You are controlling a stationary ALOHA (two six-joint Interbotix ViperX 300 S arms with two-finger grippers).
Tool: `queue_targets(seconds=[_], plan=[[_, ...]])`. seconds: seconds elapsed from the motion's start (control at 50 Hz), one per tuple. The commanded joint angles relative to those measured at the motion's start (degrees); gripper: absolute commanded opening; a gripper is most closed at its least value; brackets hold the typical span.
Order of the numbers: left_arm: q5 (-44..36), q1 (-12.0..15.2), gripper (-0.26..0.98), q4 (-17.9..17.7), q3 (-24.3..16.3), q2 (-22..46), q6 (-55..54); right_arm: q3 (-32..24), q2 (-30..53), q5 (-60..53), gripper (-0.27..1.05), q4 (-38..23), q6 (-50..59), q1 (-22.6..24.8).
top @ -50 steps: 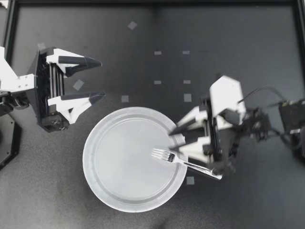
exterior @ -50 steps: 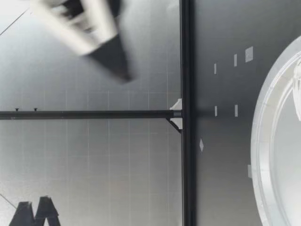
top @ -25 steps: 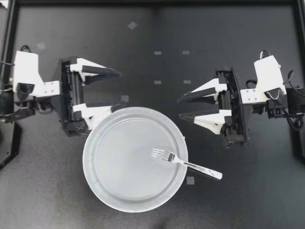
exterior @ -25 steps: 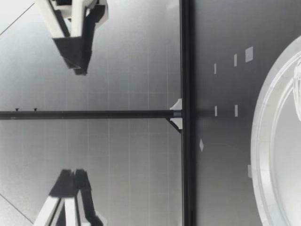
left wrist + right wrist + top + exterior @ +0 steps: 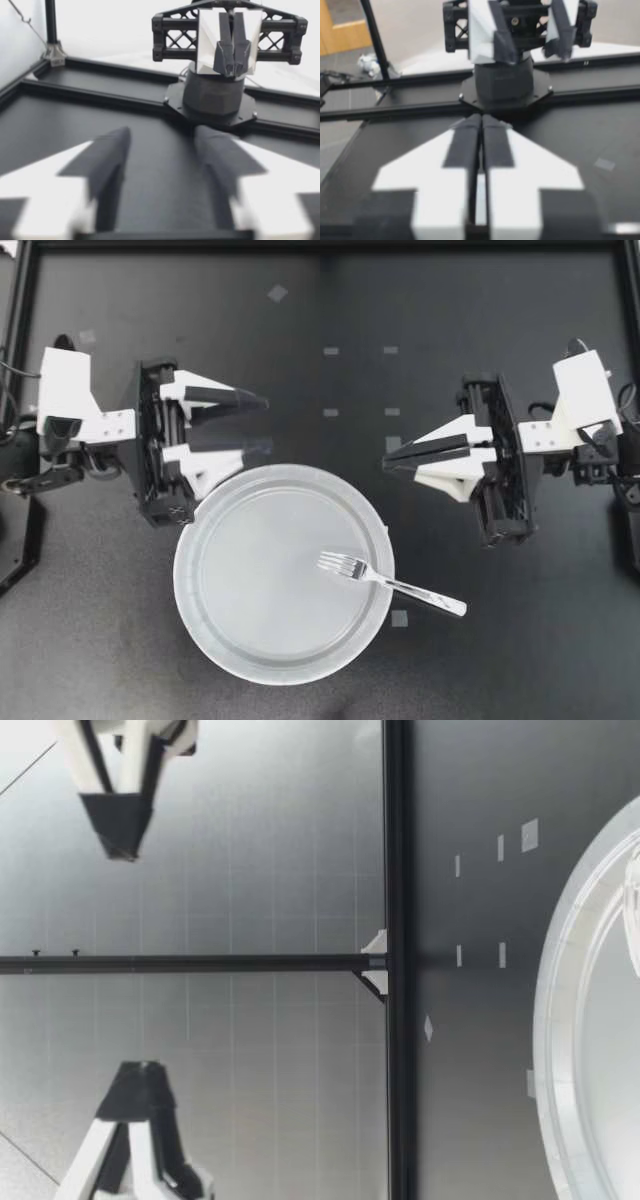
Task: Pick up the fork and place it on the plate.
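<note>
So the round translucent white plastic plate [image 5: 205, 570] is sitting on the dark bench [image 5: 500, 320], toward the near side and roughly in the middle. The only thing in it is the shiny silver metal fork [image 5: 385, 580], and it's only partly in. The tines and neck lie on the plate's flat inside, over on its right half. The handle runs out across the right rim, so its end pokes past the plate and over the bench, right beside a small pale square of tape [image 5: 399, 618]. More of those tape bits are scattered farther back. Neither arm is touching the fork or the plate. The left gripper [image 5: 262, 423] hangs by the plate's far-left edge with its jaws apart, and from its wrist camera only bench surface shows between them. The right gripper [image 5: 388, 461] is off past the plate's far-right side, well apart from the fork, with its jaws nearly closed on nothing. From the table-height camera both grippers are up in the air, well above the bench, and the plate's rim fills the near edge.
</note>
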Motion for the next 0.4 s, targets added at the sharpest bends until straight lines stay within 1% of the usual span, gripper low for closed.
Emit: queue_targets(seconds=[0.0,0.06,0.18,0.38], plan=[[-0.62,-0.09,0.28,0.62,-1.14,-1.85,0.09,-0.62,-2.11,-0.7,0.0,-0.18,0.0,-0.35],[-0.62,-0.09,0.2,0.88,-1.05,-2.11,0.09,-0.62,-2.29,-0.79,-0.03,-0.18,0.0,-0.35],[-0.7,-0.09,0.1,1.14,-0.97,-2.2,0.09,-0.62,-2.2,-0.79,-0.03,-0.18,0.0,-0.35],[-0.62,-0.09,0.09,1.14,-0.97,-2.2,0.09,-0.62,-2.02,-0.79,-0.03,-0.18,0.09,-0.35]])
